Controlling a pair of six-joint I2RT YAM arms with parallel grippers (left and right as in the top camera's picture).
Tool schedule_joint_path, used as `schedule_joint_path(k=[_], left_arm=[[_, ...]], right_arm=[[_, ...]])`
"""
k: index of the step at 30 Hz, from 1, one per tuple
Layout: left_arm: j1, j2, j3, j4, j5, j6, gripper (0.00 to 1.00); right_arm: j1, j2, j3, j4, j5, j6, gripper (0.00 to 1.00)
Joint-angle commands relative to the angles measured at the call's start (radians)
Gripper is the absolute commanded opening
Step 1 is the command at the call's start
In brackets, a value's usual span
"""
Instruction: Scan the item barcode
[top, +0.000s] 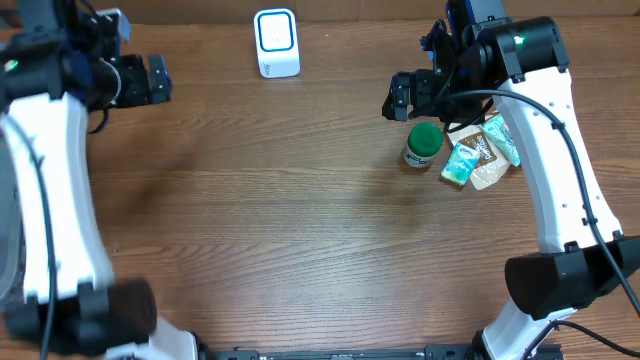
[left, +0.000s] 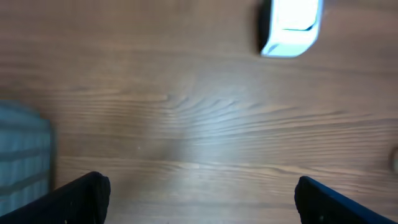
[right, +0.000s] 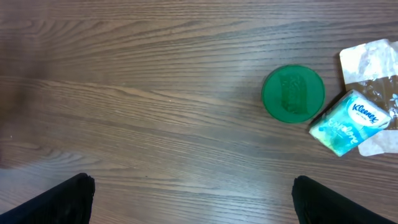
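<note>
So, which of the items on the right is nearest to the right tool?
The jar with the green lid: round, at the group's left edge, closest to the right tool. The Kleenex pack lies beyond it.

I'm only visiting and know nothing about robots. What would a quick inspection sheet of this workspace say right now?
Surface: brown wood-grain table, no spills seen.
Job's things: white scanner at the far edge; green-lidded jar, tissue pack and other packets bunched on the right.
Clutter: nothing seen.
Grippers: left end effector open, holding nothing; right end effector open, holding nothing, high above the table.
Cables: black right-arm cable runs along that arm; black left-arm cable likewise.
Surroundings: grey ribbed thing at the left, cannot tell what it is.
</note>
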Motion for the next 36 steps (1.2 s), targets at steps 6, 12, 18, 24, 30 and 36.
schedule_joint_path(k=[6, 12, 18, 24, 30, 36], left_arm=[[0.002, -0.182, 0.015, -0.137, -0.014, -0.058, 1.00], [0.002, -0.213, 0.015, -0.180, -0.014, -0.058, 1.00], [0.002, -0.208, 0.015, -0.180, -0.014, -0.058, 0.99], [0.002, -0.208, 0.015, -0.165, -0.008, -0.065, 1.00], [0.002, -0.208, 0.015, -0.149, 0.037, -0.148, 1.00], [0.002, -0.208, 0.015, -0.148, 0.037, -0.148, 0.99]], right_arm=[[-0.002, -0.051, 0.002, 0.037, 0.052, 0.000, 1.00], [-0.003, -0.172, 0.002, 0.083, 0.058, 0.000, 1.00], [-0.003, -0.298, 0.002, 0.096, 0.085, 0.000, 1.00], [-0.003, -0.380, 0.002, 0.095, 0.092, 0.000, 1.00], [-0.003, -0.393, 0.002, 0.095, 0.091, 0.000, 1.00], [-0.003, -0.393, 0.002, 0.081, 0.055, 0.000, 1.00]])
